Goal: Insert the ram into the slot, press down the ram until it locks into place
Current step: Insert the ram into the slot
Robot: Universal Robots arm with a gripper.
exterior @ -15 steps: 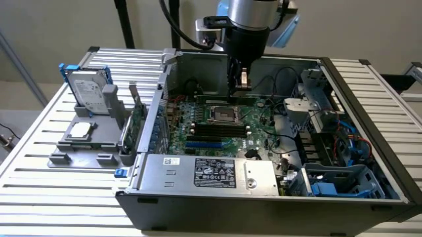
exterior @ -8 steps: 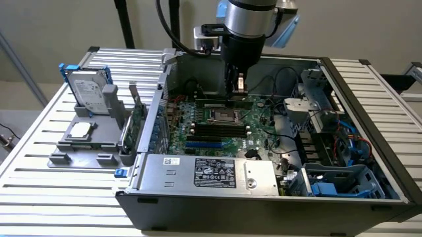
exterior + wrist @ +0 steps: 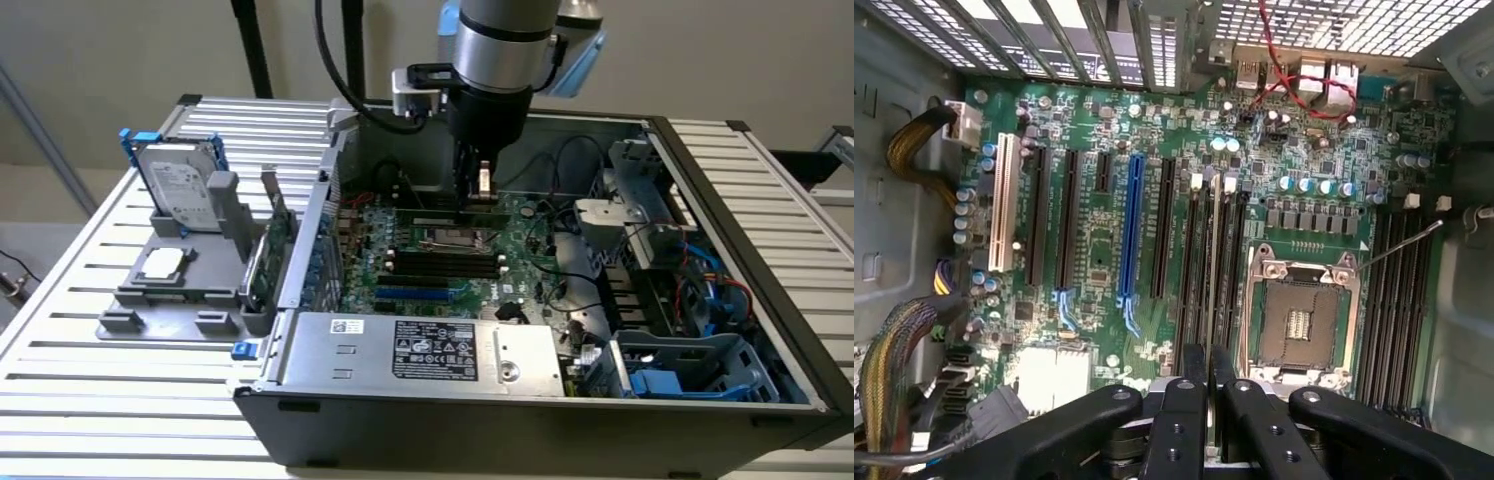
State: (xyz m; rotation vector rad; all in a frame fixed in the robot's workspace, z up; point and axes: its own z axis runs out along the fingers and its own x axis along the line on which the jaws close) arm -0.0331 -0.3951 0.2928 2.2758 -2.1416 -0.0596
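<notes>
My gripper [image 3: 483, 192] reaches down into the open computer case, shut on the ram [image 3: 461, 214], a thin green stick held level above the motherboard [image 3: 514, 235]. In the wrist view the gripper [image 3: 1209, 390] has its black fingers [image 3: 1179, 430] pressed together on the ram [image 3: 1213, 270], which is seen edge-on as a pale strip. That strip runs along the black slots [image 3: 1189, 270] beside the processor socket [image 3: 1299, 320], parallel to them. White latches [image 3: 1197, 182] mark the slots' far ends. I cannot tell whether the ram touches a slot.
A blue socket [image 3: 1133, 230] and black expansion sockets [image 3: 1067, 220] lie further from the processor. More black slots [image 3: 1394, 300] run on the processor's other side. The power supply [image 3: 427, 350], cable bundles [image 3: 894, 370] and drive cage [image 3: 694, 365] crowd the case. A hard drive [image 3: 180, 190] stands outside.
</notes>
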